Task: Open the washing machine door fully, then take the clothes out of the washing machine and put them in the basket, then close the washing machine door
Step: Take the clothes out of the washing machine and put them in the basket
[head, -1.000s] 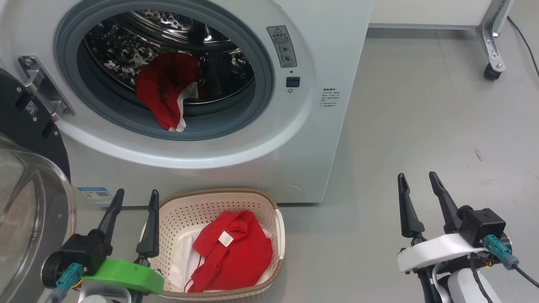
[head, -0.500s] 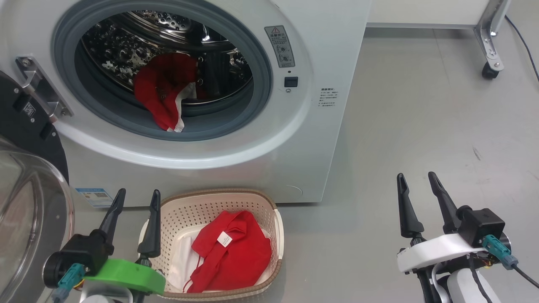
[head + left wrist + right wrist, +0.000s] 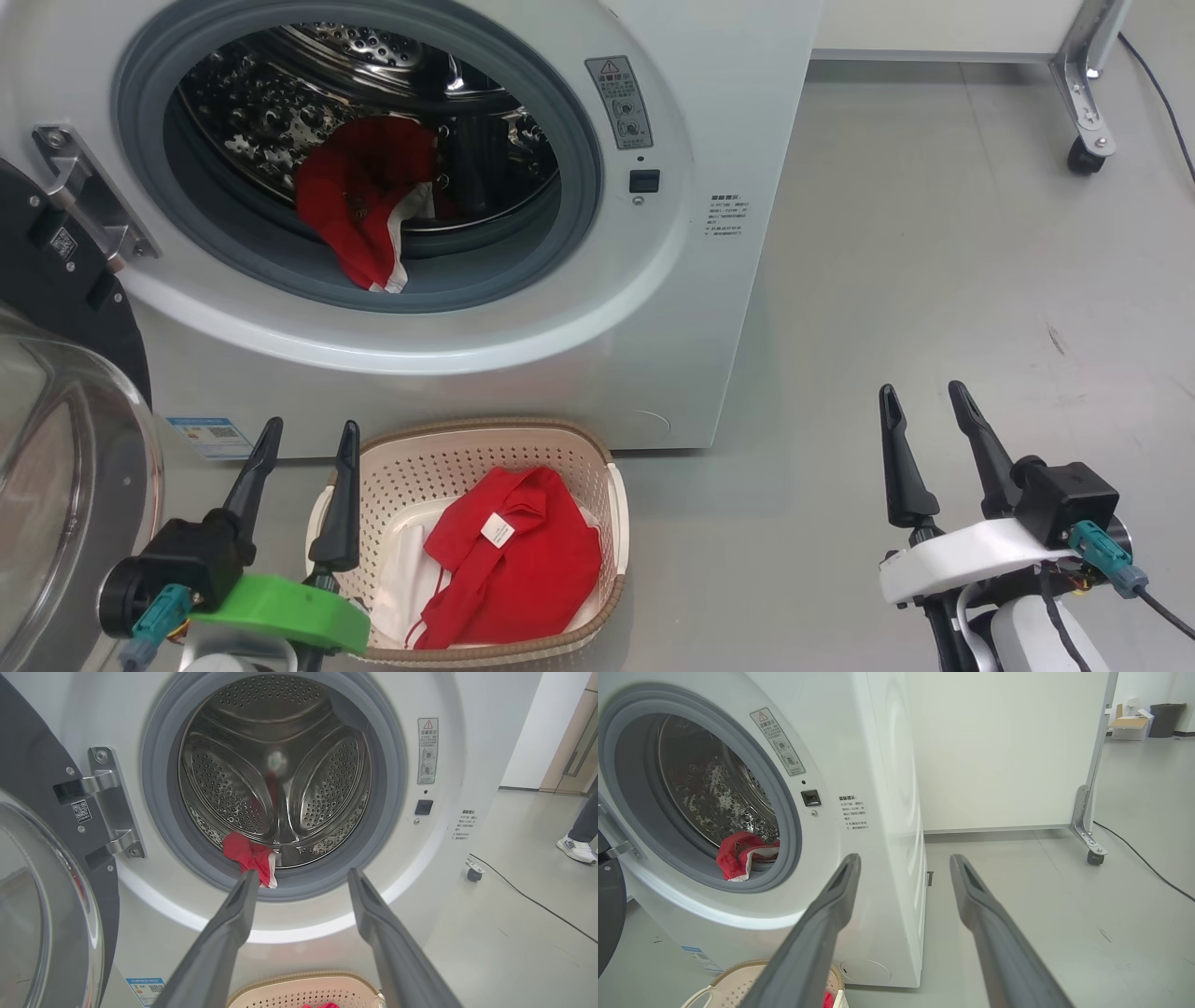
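Observation:
The white washing machine [image 3: 709,112] fills the upper left, its round door [image 3: 56,439] swung wide open to the left. A red garment with white trim [image 3: 359,210] hangs over the grey gasket at the drum's mouth [image 3: 250,856] [image 3: 738,854]. Another red garment with a white tag [image 3: 518,560] lies in the cream basket [image 3: 611,513] on the floor before the machine. My left gripper [image 3: 308,439] stands open and empty just left of the basket. Out on the bare floor to the right, my right gripper [image 3: 924,397] is open with nothing in it.
A wheeled metal frame leg [image 3: 1088,121] and a black cable [image 3: 1158,84] stand at the far right. In the left wrist view a person's shoe [image 3: 577,849] is on the floor right of the machine. Grey floor [image 3: 934,280] stretches right of the machine.
The head view has shifted slightly; both grippers keep their places and stay open. Clothes, basket and door have not moved.

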Motion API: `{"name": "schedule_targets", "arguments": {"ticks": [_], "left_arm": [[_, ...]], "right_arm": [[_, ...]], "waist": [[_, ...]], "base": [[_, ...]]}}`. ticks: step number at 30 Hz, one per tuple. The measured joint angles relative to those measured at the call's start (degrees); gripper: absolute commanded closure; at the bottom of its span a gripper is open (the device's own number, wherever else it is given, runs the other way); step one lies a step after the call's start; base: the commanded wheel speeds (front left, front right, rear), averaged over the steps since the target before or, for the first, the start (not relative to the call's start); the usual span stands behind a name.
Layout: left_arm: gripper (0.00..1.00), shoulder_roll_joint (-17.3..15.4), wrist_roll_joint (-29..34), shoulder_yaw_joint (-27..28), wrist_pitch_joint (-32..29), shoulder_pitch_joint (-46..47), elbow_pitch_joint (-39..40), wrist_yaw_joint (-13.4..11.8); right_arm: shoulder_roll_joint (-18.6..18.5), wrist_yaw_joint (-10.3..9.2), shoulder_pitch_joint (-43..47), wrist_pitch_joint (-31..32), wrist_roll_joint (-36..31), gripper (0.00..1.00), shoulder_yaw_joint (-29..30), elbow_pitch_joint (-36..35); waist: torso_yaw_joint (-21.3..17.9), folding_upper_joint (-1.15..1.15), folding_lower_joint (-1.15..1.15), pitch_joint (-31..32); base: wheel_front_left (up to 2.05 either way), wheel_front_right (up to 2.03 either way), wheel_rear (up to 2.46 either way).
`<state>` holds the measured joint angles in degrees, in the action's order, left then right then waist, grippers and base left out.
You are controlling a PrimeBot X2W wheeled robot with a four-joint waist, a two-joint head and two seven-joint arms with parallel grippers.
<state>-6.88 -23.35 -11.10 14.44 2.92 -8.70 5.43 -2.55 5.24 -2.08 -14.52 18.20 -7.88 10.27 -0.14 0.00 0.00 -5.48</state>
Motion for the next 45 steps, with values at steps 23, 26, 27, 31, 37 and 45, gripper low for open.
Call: {"name": "schedule_targets", "arguments": {"ticks": [23, 26, 27, 31, 37, 45], "left_arm": [[0.0, -1.15, 0.78, 0.32, -1.99, 0.47, 0.69, 0.35], [0.0, -1.86, 1.32, 1.01, -2.69, 2.25, 1.9, -0.14], [0.0, -2.03, 1.45, 1.16, -3.07, 3.24, 2.15, -0.19], [0.0, -3.56, 2.33, 1.72, -5.36, 7.08, 2.4, -0.77], [0.0, -5.48, 2.36, 3.67, -9.18, 13.27, 2.34, -1.98], [0.0, -8.57, 3.98, 4.7, -14.4, 22.79, 1.45, -2.61]], "right_arm": [[0.01, -0.01, -0.83, 0.0, -0.19, 0.0, -1.67, -2.77], [0.01, -0.07, -1.33, 0.0, -0.19, 0.0, -1.68, -3.64], [0.01, -0.09, -1.51, 0.0, -0.18, 0.0, -1.67, -3.89], [0.0, -0.18, -2.7, 0.0, -0.1, 0.0, -1.85, -4.75], [0.0, -0.37, -5.16, 0.0, 0.43, 0.0, -2.81, -6.21], [-0.03, -0.78, -7.5, 0.0, 1.07, 0.0, -3.48, -6.93]], "waist": [[-1.39, 0.0, 0.0, -5.73], [-1.81, 0.0, 0.0, -7.77], [-1.96, 0.0, 0.0, -8.49], [-2.63, 0.0, 0.0, -11.5], [-3.95, 0.0, 0.0, -16.18], [-6.09, 0.0, 0.0, -21.6]], "base": [[0.0, 0.0, 0.0], [0.0, 0.0, 0.0], [0.0, 0.0, 0.0], [0.0, 0.0, 0.0], [0.0, 0.0, 0.0], [0.0, 0.0, 0.0]]}}
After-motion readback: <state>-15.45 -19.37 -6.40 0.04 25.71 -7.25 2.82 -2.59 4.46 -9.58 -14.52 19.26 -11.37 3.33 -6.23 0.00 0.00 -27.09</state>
